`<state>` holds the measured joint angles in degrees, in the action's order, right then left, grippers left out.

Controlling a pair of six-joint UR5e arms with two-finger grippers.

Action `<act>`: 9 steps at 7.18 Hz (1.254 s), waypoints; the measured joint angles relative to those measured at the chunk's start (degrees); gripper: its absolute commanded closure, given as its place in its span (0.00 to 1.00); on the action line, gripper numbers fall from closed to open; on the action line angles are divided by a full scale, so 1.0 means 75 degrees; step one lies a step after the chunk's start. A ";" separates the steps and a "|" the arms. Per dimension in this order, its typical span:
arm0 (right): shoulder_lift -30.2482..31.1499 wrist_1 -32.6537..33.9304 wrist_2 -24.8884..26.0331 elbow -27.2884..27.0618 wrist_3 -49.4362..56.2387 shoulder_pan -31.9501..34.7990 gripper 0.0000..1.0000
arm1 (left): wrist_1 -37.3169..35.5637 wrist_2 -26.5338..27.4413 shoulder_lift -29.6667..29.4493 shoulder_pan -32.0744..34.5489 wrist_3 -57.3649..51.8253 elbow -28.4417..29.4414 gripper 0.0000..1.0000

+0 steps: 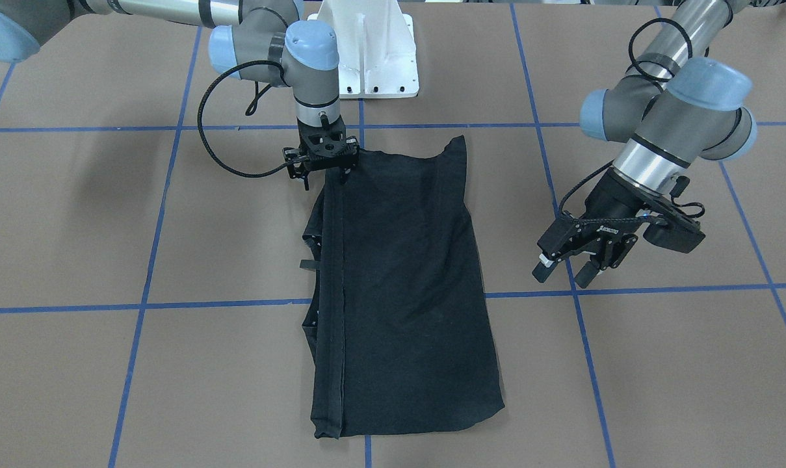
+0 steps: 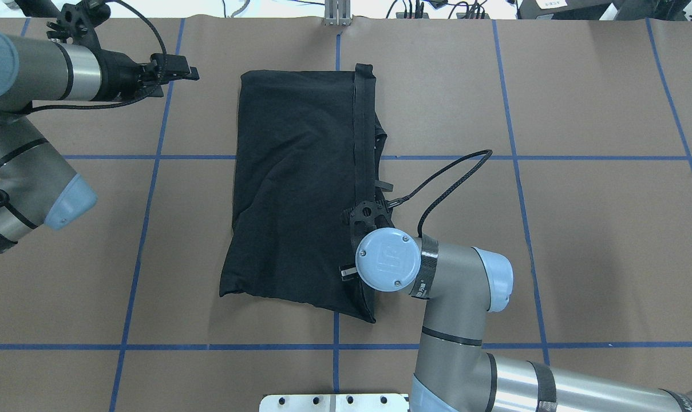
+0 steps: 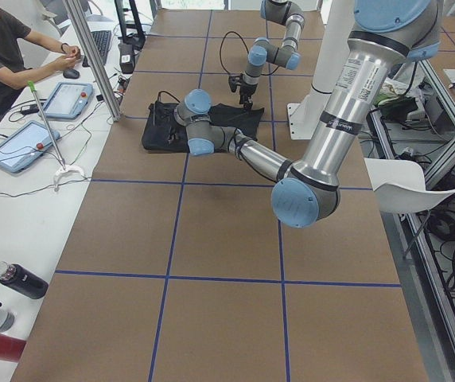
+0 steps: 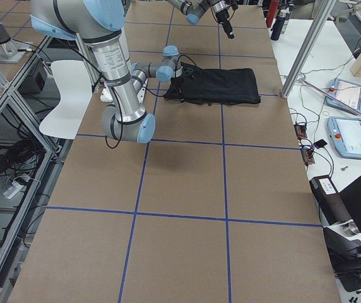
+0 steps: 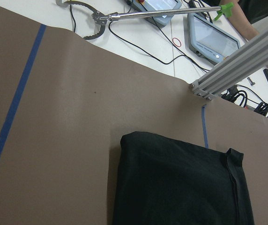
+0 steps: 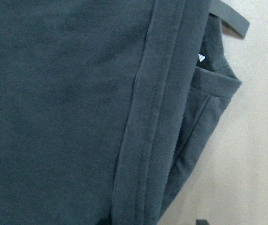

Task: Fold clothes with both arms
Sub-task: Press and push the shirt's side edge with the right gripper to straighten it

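Left black two-finger gripper (image 1: 565, 270) is hanging above bare table on the robot's left, well apart from the cloth, fingers spread and nothing between them; so that arm isn't doing any work right now.

Moving across, the black short-sleeved cotton T-shirt (image 1: 406, 292) lies in the middle of the brown paper-covered table with the blue tape grid (image 1: 659, 364). It's a long narrow strip running away from the robot, short of the table edge at both ends; plain side up, no logo showing. A doubled hem band (image 2: 362, 143) runs down its robot's-right side, and a bit of sleeve or an under-layer pokes out beside it.

Right black two-finger gripper (image 1: 324, 177) is down on the strip's robot's-right side, close to its robot-side corner; fingers look parted rather than pinched, though I can't tell if they actually touch the fabric.

My read: the lengthwise folds are done, so maybe halfway; what's left is grabbing one short end with both grippers and folding it over the other, plus tidying that loose bit.
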<state>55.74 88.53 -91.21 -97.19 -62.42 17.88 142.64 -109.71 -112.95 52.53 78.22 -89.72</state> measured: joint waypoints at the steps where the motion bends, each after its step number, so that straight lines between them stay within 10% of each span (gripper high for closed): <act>1: 0.0080 0.0094 -0.0054 -0.0113 0.0100 0.0073 0.90 | 0.0001 -0.0006 -0.0005 -0.0003 0.0000 0.0000 0.00; 6: 0.0762 0.0406 -0.0160 -0.0648 0.1019 0.0541 0.86 | -0.0022 -0.0007 -0.0083 -0.0018 0.0000 -0.0014 0.00; 9: 0.0941 0.0323 -0.0199 -0.0773 0.1463 0.0762 0.31 | -0.0024 0.0002 -0.0121 -0.0029 0.0005 -0.0013 0.00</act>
<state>62.80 90.95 -92.70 -102.99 -51.45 23.60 142.46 -109.69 -113.86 52.31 78.26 -89.81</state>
